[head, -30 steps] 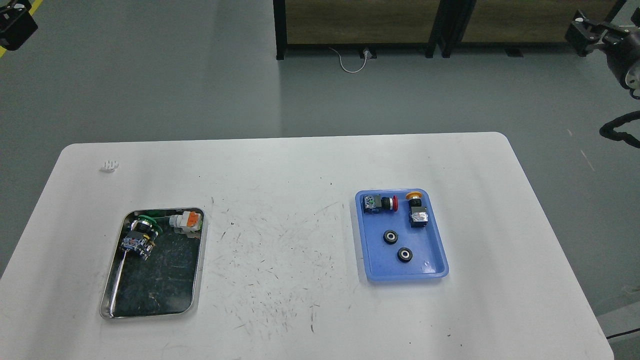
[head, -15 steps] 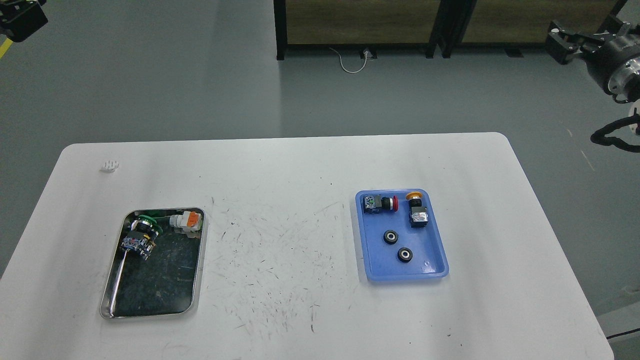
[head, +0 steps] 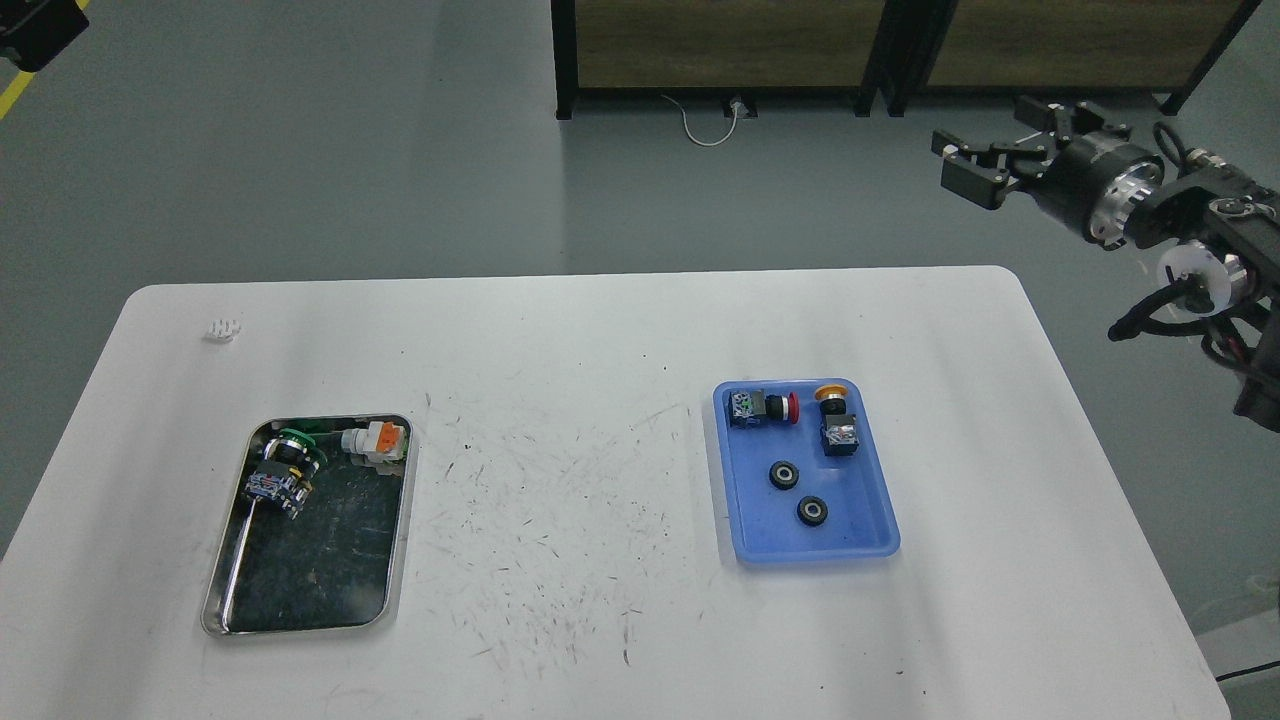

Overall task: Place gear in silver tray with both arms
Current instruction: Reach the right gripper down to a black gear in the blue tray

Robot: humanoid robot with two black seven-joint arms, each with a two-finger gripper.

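Reaching in from the right edge, the right gripper (head: 985, 160) now shows far more of its arm than half a second ago, when only the wrist peeked in at the corner. It hangs above the floor beyond the table (head: 600, 340), pointing left, fingers spread and holding nothing. The left gripper (head: 35, 30) is a dark block at the top-left corner; its fingers cannot be told apart. Both gears (head: 783, 475) lie unmoved in the blue tray (head: 880, 545), well apart from the silver tray (head: 400, 560).
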